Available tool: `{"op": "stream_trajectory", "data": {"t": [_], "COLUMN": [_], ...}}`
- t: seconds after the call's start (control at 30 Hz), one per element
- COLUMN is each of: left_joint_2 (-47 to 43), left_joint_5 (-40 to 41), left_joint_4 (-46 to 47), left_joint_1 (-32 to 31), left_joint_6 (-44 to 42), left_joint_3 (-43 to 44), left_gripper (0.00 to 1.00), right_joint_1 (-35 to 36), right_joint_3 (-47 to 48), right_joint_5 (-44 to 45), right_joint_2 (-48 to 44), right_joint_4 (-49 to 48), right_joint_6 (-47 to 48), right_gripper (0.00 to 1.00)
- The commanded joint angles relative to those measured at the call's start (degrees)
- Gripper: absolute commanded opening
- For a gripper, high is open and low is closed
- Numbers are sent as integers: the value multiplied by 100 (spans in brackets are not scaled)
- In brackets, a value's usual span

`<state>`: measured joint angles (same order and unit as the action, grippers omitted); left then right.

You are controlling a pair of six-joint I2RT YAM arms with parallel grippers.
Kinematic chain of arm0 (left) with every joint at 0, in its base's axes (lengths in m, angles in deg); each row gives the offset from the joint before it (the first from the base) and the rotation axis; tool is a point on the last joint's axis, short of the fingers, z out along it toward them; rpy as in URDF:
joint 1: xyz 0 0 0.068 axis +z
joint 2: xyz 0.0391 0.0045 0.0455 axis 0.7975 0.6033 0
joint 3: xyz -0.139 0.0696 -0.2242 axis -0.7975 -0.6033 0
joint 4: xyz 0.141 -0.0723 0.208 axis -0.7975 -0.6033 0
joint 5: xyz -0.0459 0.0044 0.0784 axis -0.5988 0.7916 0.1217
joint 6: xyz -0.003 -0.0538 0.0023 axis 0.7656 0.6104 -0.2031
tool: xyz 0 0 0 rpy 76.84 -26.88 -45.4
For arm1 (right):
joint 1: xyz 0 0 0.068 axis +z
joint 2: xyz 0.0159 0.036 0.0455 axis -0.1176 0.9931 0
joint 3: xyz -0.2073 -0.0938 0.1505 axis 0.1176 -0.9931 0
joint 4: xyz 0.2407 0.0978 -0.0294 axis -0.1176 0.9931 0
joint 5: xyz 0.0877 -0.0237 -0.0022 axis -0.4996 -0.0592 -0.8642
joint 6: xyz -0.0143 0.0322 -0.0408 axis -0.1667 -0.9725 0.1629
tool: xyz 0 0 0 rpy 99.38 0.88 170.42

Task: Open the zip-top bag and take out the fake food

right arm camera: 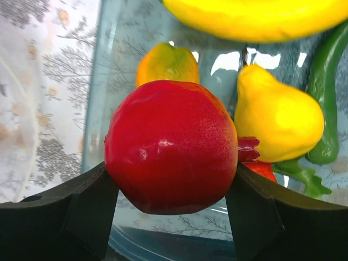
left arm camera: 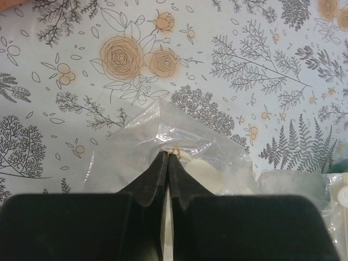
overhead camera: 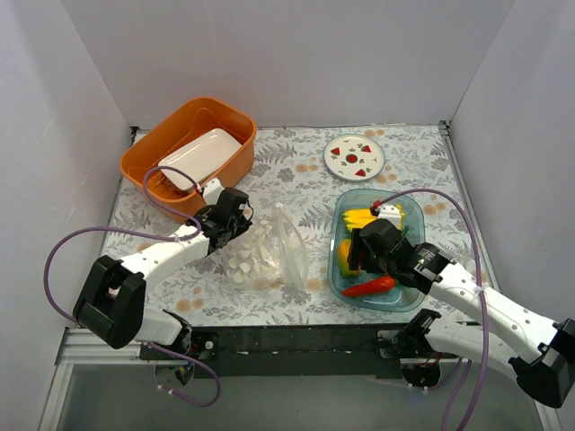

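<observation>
**A:** home kitchen or lab?

**B:** lab rig imo. Plain white panels (overhead camera: pixel 296 63) wall in the table (overhead camera: pixel 422 180) beyond the left hand (overhead camera: pixel 243 224) and right hand (overhead camera: pixel 364 253), arms bolted to a black rail (overhead camera: pixel 296 341) nearer than both, purple cables (overhead camera: pixel 117 232) hanging loose.

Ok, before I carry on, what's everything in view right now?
zip-top bag: 1, clear with white dots, mid-table, a corner pinched by the left gripper
red tomato: 1, red, in the right gripper over the blue tray
yellow pieces: 3 seen, yellow to orange, in the blue tray
red pepper: 1, red, near end of the tray
green piece: 1, green, in the tray
blue tray: 1, clear blue, right side
round plate: 1, white with red strawberries, far side
basin: 1, orange, far left
white dish: 1, white, inside the basin
left gripper: shut on the bag
right gripper: shut on the tomato
</observation>
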<state>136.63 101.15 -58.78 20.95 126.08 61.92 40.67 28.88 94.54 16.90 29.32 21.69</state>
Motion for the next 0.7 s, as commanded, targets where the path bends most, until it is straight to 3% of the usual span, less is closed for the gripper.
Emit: {"op": "stream_trajectory", "data": {"t": [0.0, 0.03, 0.1, 0.13, 0.33, 0.4, 0.6, 0.67], "left_joint_2": [-45, -54, -63, -72, -265, -388, -730, -827], "left_joint_5": [-90, -116, -160, -186, -371, -389, -687, -784], "left_joint_4": [-74, -83, -109, -101, -136, -171, -311, -381], "left_joint_1": [39, 39, 39, 39, 39, 39, 39, 39], "left_joint_6": [-266, -284, -293, -319, -363, -390, -583, -610], "left_joint_3": [269, 321, 366, 409, 436, 436, 524, 541], "left_gripper": [0, 0, 0, 0, 18, 24, 44, 55], "right_joint_1": [-66, -66, -75, -84, -101, -101, -101, -101], "right_joint_3": [-336, -389, -468, -486, -381, -267, -99, 129], "right_joint_5": [-50, -50, -15, -6, -41, -50, -190, -322], "right_joint_2": [-191, -183, -191, -200, -464, -420, -534, -543], "right_joint_4": [127, 127, 153, 171, 101, 153, 110, -117], "right_joint_6": [-520, -590, -634, -635, -503, -468, -354, -231], "right_gripper": [33, 44, 55, 66, 92, 98, 98, 98]}}
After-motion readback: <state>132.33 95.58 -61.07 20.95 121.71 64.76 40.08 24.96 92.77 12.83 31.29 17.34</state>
